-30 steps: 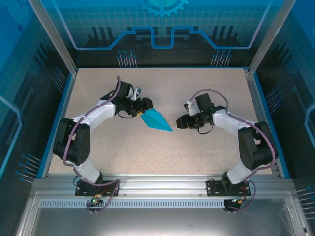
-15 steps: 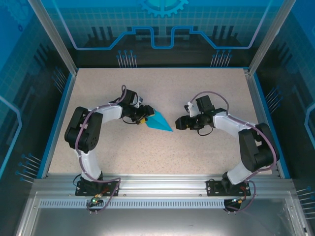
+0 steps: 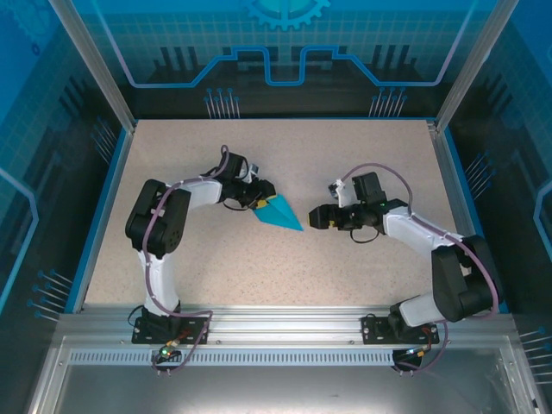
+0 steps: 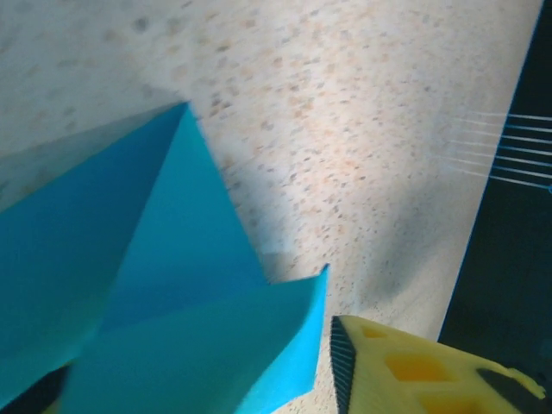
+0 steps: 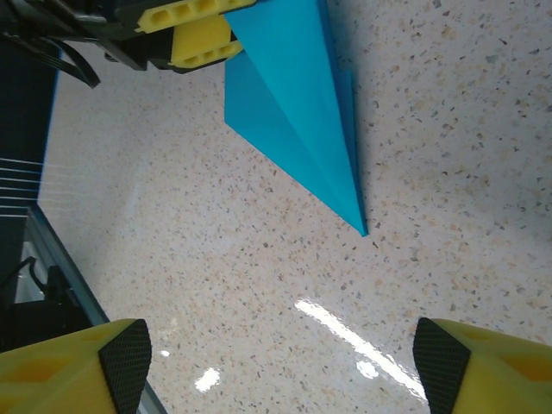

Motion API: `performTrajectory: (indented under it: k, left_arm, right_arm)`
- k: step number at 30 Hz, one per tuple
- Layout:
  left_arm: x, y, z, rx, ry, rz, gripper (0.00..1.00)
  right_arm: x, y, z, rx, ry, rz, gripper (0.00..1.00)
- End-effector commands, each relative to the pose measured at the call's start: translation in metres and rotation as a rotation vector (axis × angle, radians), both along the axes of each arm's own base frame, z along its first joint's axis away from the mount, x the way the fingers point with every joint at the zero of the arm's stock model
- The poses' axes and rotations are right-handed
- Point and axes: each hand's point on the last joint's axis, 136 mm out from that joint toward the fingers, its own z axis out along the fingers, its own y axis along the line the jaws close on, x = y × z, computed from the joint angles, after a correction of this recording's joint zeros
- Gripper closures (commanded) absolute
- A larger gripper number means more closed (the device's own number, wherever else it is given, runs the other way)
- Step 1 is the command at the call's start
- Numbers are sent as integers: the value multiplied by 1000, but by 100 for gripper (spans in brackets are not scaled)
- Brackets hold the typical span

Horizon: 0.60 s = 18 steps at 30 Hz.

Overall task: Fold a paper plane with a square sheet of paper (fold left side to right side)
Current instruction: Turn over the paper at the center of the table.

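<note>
One bent left arm [image 3: 197, 191] has its tool [image 3: 262, 197] at the paper plane [image 3: 281, 216]

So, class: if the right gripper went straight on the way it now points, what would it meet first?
Probably the paper plane, pointed tip first, if the jaws ride low enough; depth is unclear.

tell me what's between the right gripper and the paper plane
Only bare speckled table lies between the right gripper and the paper plane, clearest in the right wrist view.
</note>
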Motion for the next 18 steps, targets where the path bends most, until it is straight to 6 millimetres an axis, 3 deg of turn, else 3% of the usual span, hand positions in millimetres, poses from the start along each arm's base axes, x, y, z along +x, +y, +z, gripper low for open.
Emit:
performTrajectory:
  k: [1,3,7,13,15,18]
  left_arm:
    - [8,-9,17,-40,-53,-29,70]
    - [10,-9,30,-44,-107,-38,80]
    - [10,-12,71,-66,-247,-68,93]
    - [-10,-21,176,-124,-568,-175,97]
    - [-27,-25,218,-152,-711,-234,99]
    - [-56,-30,265,-177,-890,-319,99]
  right_arm:
    - [2,-2,16,90,-31,-18,11]
    - [5,-7,25,136,-50,-39,2]
    - [9,-14,49,214,-103,-51,0]
    - [21,-37,85,326,-162,-114,1]
    - [25,-41,105,384,-216,-115,1]
    - [19,-33,136,421,-305,-5,1]
